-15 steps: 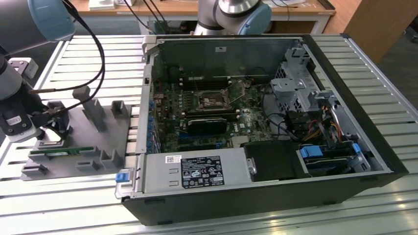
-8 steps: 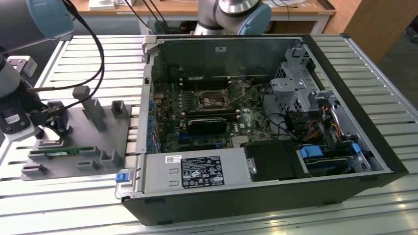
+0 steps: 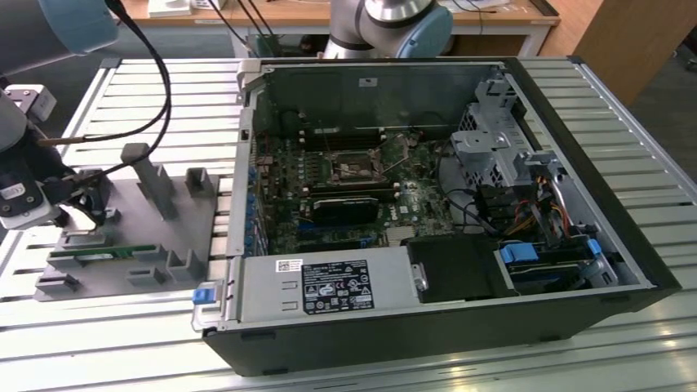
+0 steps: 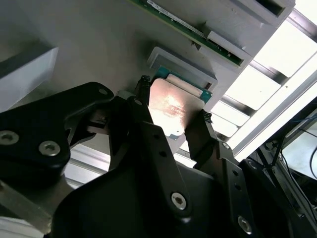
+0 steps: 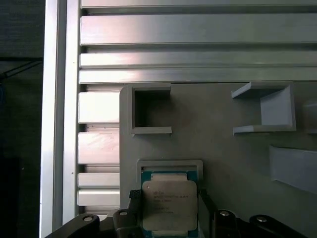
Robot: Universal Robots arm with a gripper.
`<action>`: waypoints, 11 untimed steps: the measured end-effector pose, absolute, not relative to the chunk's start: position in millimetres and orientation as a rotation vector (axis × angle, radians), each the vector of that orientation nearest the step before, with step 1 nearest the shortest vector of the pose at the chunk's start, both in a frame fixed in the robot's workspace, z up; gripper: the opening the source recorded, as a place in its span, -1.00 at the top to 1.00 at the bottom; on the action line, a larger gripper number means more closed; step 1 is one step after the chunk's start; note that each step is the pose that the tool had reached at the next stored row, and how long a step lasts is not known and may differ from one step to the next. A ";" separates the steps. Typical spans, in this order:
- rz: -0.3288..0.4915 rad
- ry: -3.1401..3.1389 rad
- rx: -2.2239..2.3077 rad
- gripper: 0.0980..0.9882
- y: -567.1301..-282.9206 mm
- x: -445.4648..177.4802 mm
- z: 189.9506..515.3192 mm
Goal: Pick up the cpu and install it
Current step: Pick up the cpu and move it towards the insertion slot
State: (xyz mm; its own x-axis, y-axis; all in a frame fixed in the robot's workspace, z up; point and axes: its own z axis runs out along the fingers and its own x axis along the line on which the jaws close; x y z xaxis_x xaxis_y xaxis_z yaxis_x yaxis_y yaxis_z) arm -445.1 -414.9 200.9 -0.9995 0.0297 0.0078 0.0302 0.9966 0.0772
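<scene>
The cpu [image 5: 169,206], a flat square chip with silver top and green rim, lies in a grey holder [image 5: 168,164], pinched at both sides by the gripper [image 5: 168,197].

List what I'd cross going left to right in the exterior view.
gripper → tall post on the grey fixture plate → blue case latch → motherboard socket → metal drive cage → blue drive tab
</scene>
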 end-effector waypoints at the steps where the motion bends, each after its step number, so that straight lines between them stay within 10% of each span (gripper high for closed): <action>1: -0.122 -3.132 -0.047 0.01 -414.9 -445.1 202.4; 11: -0.123 -3.132 -0.047 0.01 -414.9 -445.1 210.8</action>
State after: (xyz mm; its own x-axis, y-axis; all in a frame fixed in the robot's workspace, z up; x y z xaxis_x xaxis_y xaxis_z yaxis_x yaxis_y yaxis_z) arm -445.1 -414.9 210.8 -0.9995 0.0297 0.0078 0.0302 0.9965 0.0782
